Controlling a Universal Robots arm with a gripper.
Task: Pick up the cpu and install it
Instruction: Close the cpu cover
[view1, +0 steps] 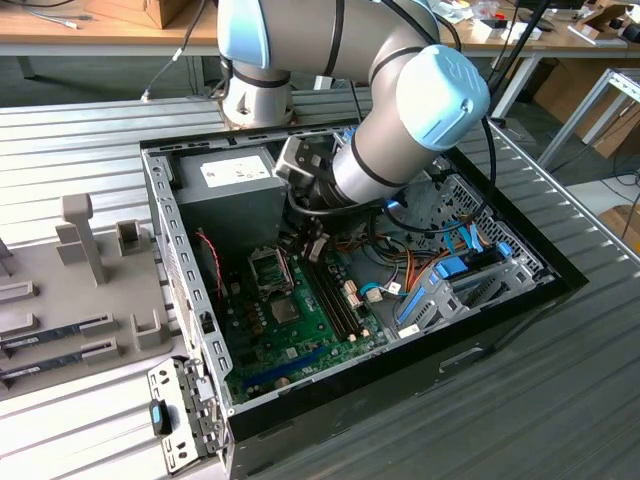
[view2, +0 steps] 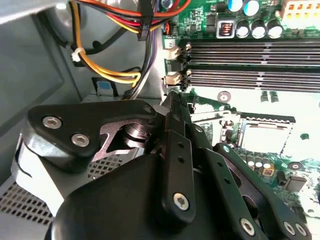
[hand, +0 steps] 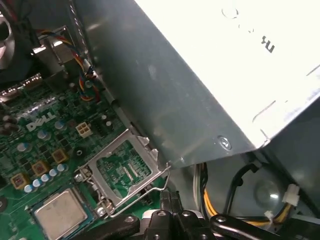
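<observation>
**Already seated: the chip lies in its socket**

In the exterior view, the arm's black gripper (view1: 312, 243) hangs inside the open computer case (view1: 190, 300), above the green motherboard (view1: 300, 330), beside the grey power-supply box (view1: 230, 190).

In the first wrist view, the small flat square cpu (hand: 61, 213), silver-grey with a thin green rim, lies in its socket; the metal retention frame (hand: 122, 167) stands tilted open beside it. The fingers (hand: 170, 205) look pressed together, holding nothing.

In the second wrist view, the cpu (view2: 262, 138) appears pale. It looks light, stiff and fragile; grip its edges.
</observation>
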